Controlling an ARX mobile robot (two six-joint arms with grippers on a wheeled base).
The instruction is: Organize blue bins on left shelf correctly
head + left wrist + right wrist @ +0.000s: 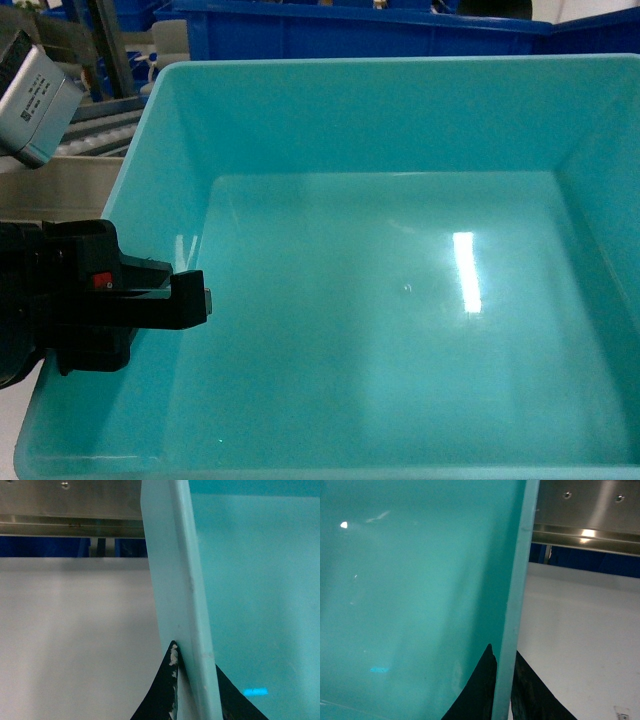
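Turquoise bin held up close under the head camera, filling most of that view, open top up, inside bare. Clamped at its left wall by the left gripper, one finger inside, one outside. Clamped likewise at its right wall by the right gripper. Beyond its far rim, dark blue bins; steel shelf beam also beyond.
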